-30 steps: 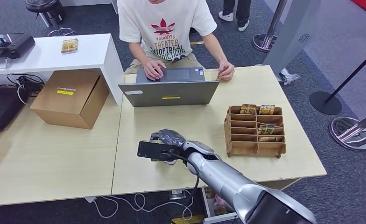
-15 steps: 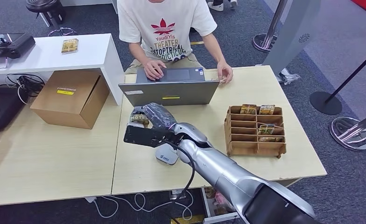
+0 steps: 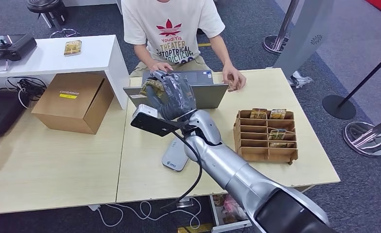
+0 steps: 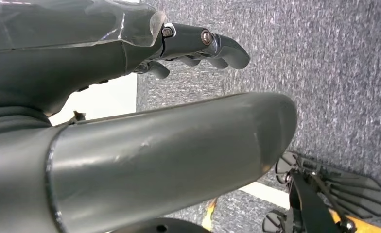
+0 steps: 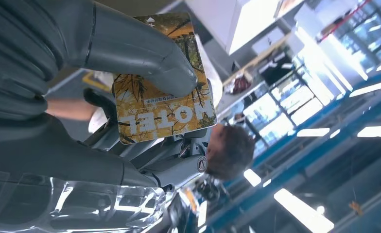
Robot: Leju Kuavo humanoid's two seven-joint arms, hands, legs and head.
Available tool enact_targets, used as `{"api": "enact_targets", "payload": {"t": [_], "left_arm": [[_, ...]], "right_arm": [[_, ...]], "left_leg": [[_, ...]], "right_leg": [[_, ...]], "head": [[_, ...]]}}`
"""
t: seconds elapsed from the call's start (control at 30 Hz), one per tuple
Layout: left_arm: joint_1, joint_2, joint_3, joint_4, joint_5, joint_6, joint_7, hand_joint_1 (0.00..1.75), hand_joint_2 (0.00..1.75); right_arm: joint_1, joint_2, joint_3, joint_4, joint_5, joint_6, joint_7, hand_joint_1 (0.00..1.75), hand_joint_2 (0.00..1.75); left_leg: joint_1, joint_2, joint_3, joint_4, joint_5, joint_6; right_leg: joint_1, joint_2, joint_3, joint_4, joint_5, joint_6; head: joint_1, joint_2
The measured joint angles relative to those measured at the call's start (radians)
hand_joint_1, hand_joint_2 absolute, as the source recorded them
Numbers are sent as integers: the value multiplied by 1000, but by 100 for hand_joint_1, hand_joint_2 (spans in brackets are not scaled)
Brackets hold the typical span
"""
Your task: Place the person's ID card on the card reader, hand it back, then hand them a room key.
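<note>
- We hold the card (image 5: 162, 104) in our right robot hand (image 3: 171, 97), pinched under the thumb (image 5: 135, 53) against the fingers behind it; in the right wrist view its printed face reads "HOTEL".
- In the head view the card (image 3: 151, 87) sits at the top of the raised robot hand, above the near edge of the laptop (image 3: 179, 94) and just in front of the person (image 3: 171, 29) seated across the counter (image 3: 81, 165).
- Our left robot hand (image 4: 198, 46) hangs over the grey floor with its fingers curled loosely and nothing in them.
- Risk one: the thumb covers only one part of the card's face, so the hold looks shallow. If we tilt the wrist or loosen before the person takes hold, we judge the card could slip onto the laptop or the counter.
- Risk two: the person's hands (image 3: 233, 77) rest at the laptop and the counter edge, not reaching out. Letting go without a taker would drop the card.
- Risk three: the robot hand is close above the laptop lid, so a low sweep forward could knock it.
- The card reader (image 3: 175, 156) lies flat on the counter under our forearm, well behind the card.
- Orientation: the card's flat printed face is toward our wrist camera. In the wrist view its long axis runs across the line of lettering, across the fingers; we cannot tell from the head view how that axis lies relative to the counter.
</note>
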Motion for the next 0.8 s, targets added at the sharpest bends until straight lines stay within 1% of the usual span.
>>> {"api": "enact_targets", "payload": {"t": [0.13, 0.2, 0.3, 0.37, 0.43, 0.5, 0.67, 0.8], "left_arm": [[-1, -4, 0, 0, -7, 2, 4, 0, 0], [-1, -5, 0, 0, -11, 5, 7, 0, 0], [-1, -6, 0, 0, -19, 6, 8, 0, 0], [0, -7, 0, 0, -26, 4, 8, 0, 0], [0, -7, -1, 0, -34, 0, 8, 0, 0], [0, -7, -2, 0, -39, -3, 9, 0, 0], [0, -7, -3, 0, -46, -4, 21, 0, 0], [0, -7, -3, 0, -46, -3, 29, 0, 0]], "right_arm": [[-11, 2, -30, 19, 57, -90, 7, 175, 175], [-17, 2, -48, 31, 94, -117, 14, 175, 175], [-17, 3, -111, 35, 225, -127, 20, 175, 175], [-11, 8, -196, 30, 362, -128, 9, 175, 175], [0, 18, -308, 18, 506, -128, -7, 175, 175], [9, 28, -418, 4, 612, -128, -19, 175, 175], [25, 51, -635, -35, 779, -128, -30, 175, 175], [32, 64, -739, -67, 860, -128, -24, 175, 175]], "left_leg": [[0, 0, 0, 0, 0, 0], [0, 0, 0, 0, 0, 0], [0, 0, 0, 0, 0, 0], [0, 0, 0, 0, 0, 0], [0, -1, 0, 0, 0, 0], [0, -1, 0, 0, 0, 0], [0, -1, 0, 0, 0, 0], [0, -1, 0, 0, 0, 0]], "right_leg": [[0, 0, 0, 0, 0, 0], [0, 0, 0, 0, 0, 0], [0, 0, 0, 0, 0, 0], [0, 0, 0, 0, 0, 0], [0, -1, 0, 0, 0, 0], [0, -1, 0, 0, 0, 0], [0, 0, 0, 0, 0, 0], [0, 0, 0, 0, 0, 0]], "head": [[0, 0], [0, 0], [0, 0], [0, 0], [0, 0], [0, 0], [0, 0], [0, 0]]}}
